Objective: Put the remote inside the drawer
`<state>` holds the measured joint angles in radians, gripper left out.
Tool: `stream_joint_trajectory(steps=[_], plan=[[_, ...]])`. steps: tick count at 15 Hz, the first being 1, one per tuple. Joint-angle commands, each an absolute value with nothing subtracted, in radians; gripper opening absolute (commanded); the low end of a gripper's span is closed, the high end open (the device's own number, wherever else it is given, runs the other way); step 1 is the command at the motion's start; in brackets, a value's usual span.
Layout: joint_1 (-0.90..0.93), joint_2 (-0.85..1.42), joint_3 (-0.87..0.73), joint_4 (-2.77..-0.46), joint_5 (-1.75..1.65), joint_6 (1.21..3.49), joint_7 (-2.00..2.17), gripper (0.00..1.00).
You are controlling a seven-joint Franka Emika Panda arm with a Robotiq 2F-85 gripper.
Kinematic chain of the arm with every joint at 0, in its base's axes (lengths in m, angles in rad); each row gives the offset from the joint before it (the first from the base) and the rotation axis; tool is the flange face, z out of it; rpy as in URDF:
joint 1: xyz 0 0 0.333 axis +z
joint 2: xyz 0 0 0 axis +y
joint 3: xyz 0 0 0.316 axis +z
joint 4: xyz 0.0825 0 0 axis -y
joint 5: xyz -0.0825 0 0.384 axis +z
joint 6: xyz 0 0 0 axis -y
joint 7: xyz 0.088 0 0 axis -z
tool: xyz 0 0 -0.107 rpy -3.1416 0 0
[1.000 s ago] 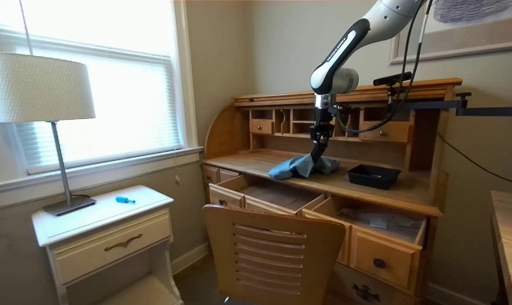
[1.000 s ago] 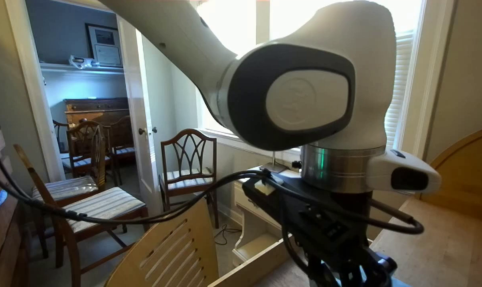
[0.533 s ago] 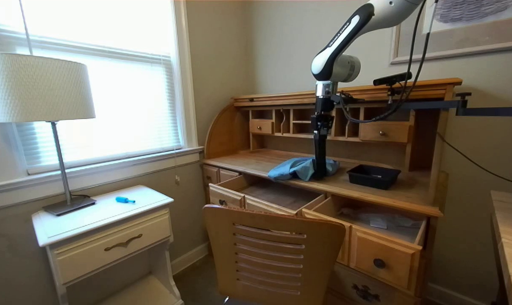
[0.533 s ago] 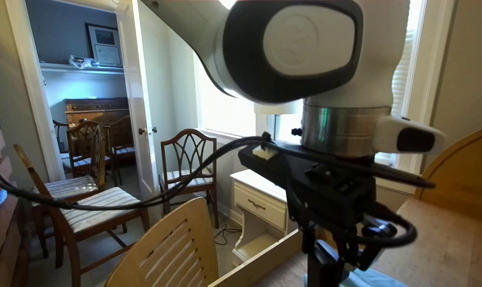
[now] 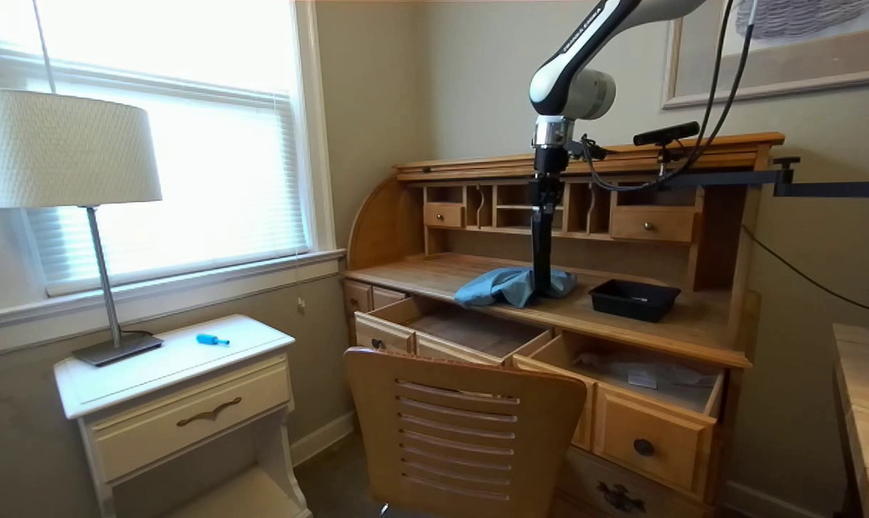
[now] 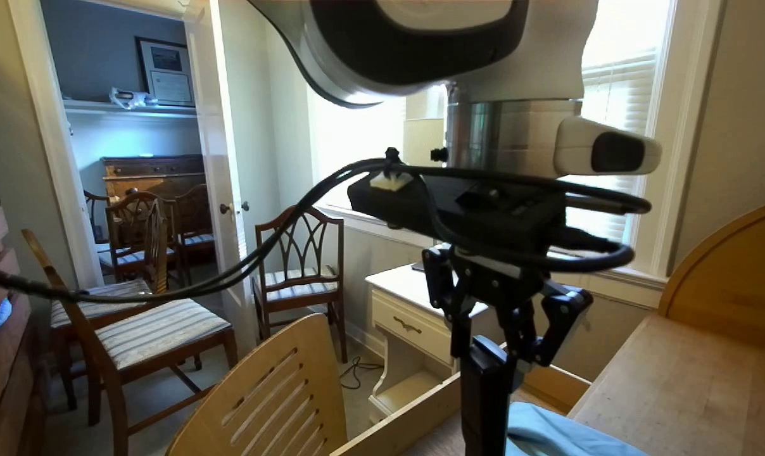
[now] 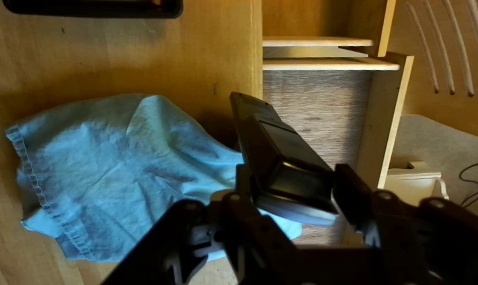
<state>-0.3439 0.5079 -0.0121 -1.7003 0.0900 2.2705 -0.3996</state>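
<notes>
My gripper (image 7: 294, 180) is shut on the long black remote (image 7: 276, 142), with one finger on each side near its top end. In both exterior views the remote (image 5: 542, 255) (image 6: 484, 399) hangs almost upright below the gripper (image 5: 544, 205) (image 6: 491, 354). Its lower end is at the front part of the desktop by a blue cloth; I cannot tell if it touches. The wide, shallow drawer (image 5: 470, 327) is pulled open just in front of and below the desktop. Its bare bottom shows in the wrist view (image 7: 318, 111), beside the remote.
A crumpled blue cloth (image 5: 499, 286) lies on the desktop by the remote. A black tray (image 5: 634, 300) stands to its right. The deeper drawer (image 5: 643, 385) is also open, with clear plastic inside. A wooden chair (image 5: 463, 424) stands close before the drawers. A white nightstand (image 5: 183, 388) stands left.
The arm has risen. The remote was tilted with its lower end at the cloth; it has swung upright and lifted a little. The cloth has settled flatter on the desk.
</notes>
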Motion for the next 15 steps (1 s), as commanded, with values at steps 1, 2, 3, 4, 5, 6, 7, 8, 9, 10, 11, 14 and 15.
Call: stream_joint_trajectory(steps=[1, 2, 3, 4, 5, 6, 7, 8, 9, 10, 11, 14, 15], plan=[[-0.336, 0.460, 0.009, -1.790, 0.116, 2.375, -0.510, 0.31], [-0.338, 0.459, 0.023, -1.801, 0.125, 2.407, -0.542, 0.31], [-0.341, 0.459, 0.038, -1.812, 0.131, 2.443, -0.572, 0.31], [-0.344, 0.459, 0.054, -1.821, 0.138, 2.478, -0.597, 0.31], [-0.351, 0.462, 0.072, -1.826, 0.150, 2.503, -0.626, 0.31], [-0.356, 0.466, 0.089, -1.826, 0.164, 2.527, -0.651, 0.31], [-0.361, 0.471, 0.105, -1.825, 0.184, 2.538, -0.677, 0.31], [-0.367, 0.474, 0.119, -1.816, 0.202, 2.527, -0.701, 0.31], [-0.366, 0.473, 0.122, -1.811, 0.209, 2.511, -0.717, 0.31], [-0.370, 0.471, 0.126, -1.806, 0.220, 2.483, -0.738, 0.31], [-0.371, 0.469, 0.126, -1.806, 0.224, 2.474, -0.751, 0.31], [-0.377, 0.475, 0.122, -1.793, 0.253, 2.437, -0.779, 0.31], [-0.380, 0.477, 0.121, -1.789, 0.262, 2.421, -0.790, 0.31]])
